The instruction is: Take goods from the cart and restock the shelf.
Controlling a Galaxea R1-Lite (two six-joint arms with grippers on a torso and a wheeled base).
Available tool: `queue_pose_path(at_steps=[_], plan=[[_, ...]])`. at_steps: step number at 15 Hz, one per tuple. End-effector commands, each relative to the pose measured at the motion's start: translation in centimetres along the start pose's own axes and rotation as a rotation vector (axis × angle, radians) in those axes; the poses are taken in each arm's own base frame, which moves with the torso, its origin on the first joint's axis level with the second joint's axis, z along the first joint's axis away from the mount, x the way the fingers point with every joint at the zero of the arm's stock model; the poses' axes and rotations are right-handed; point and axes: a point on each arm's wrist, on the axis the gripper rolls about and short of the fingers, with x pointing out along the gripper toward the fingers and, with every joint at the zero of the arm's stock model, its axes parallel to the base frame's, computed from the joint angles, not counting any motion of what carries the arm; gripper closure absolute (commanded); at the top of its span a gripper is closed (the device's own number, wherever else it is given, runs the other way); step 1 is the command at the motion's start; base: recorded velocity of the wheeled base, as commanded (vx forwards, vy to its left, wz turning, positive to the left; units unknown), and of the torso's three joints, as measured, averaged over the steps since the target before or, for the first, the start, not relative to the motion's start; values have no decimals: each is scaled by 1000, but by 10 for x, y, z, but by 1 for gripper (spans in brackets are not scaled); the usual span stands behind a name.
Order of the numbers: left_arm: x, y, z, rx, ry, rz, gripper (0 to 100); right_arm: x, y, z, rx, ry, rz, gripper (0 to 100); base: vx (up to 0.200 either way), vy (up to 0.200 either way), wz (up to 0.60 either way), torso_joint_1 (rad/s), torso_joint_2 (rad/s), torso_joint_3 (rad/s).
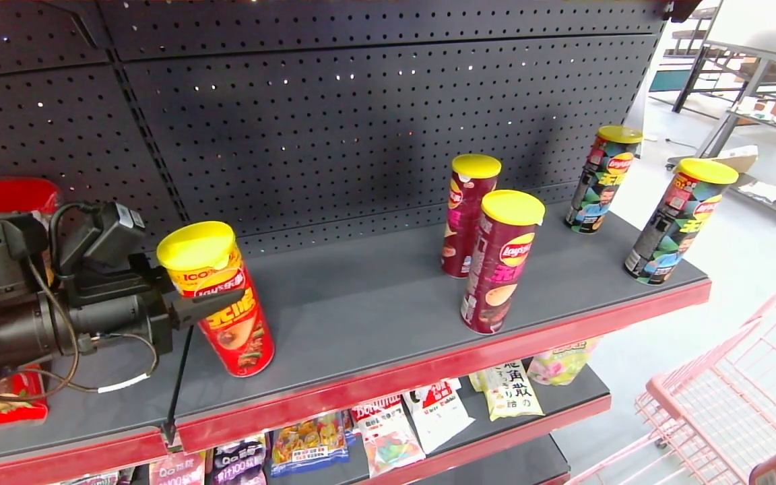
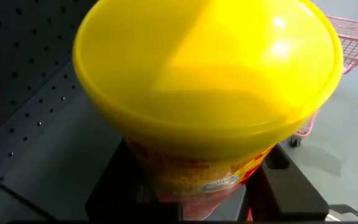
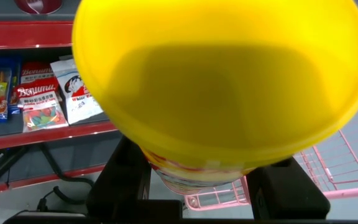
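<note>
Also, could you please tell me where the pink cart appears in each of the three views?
Head view: the pink cart sits at the lower right, beside the shelf.
Left wrist view: the pink cart shows beyond the held red can.
Right wrist view: the pink cart shows beyond the second can, away from the snack bags.
Shared landmark: the shelf, in all three.
</note>
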Motion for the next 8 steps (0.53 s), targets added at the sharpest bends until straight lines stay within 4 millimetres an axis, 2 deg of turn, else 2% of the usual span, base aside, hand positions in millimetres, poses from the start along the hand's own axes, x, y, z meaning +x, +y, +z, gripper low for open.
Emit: queue_pose_path(at_steps=[1, 4, 8], plan=[[-1, -2, -4, -11, 8, -10, 100, 0, 0, 0, -1, 3, 1, 100, 0, 0, 0, 0, 0, 0], [-1, -4, -7, -20, -10, -85, 100, 0, 0, 0, 0, 0, -2, 100, 0, 0, 0, 0, 0, 0], [2, -2, -9, -29, -4, -89, 100, 0, 0, 0, 0, 0, -2, 100, 0, 0, 0, 0, 0, 0]])
